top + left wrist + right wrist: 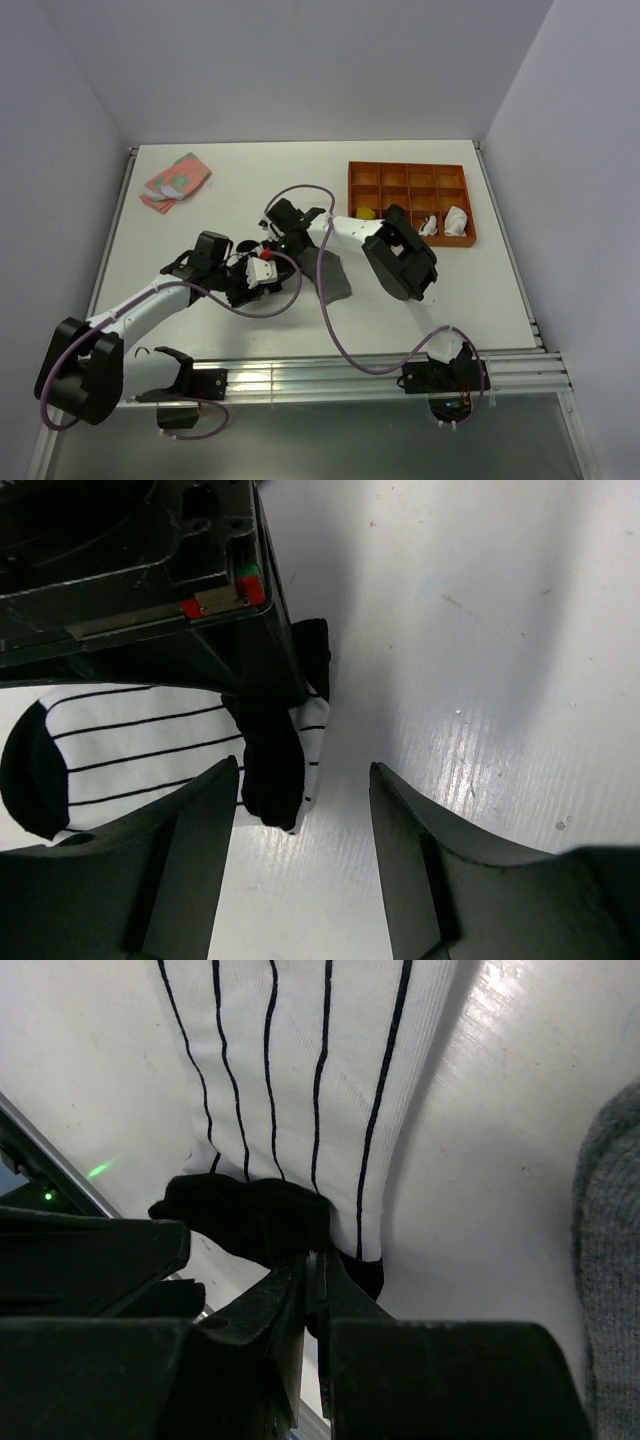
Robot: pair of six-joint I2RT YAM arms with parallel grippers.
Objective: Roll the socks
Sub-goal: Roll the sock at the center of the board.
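The white sock with thin black stripes lies flat on the table, with its black cuff bunched up. My right gripper is shut on that cuff. In the left wrist view the same striped sock lies at the left, and its cuff hangs just off my left finger. My left gripper stands open over bare table and holds nothing. The grey sock lies just right of both grippers, and its edge also shows in the right wrist view. From above, the grippers meet mid-table and hide most of the striped sock.
An orange compartment tray stands at the back right, holding a yellow bundle and white bundles. A pink and green cloth lies at the back left. Cables loop over the table's middle.
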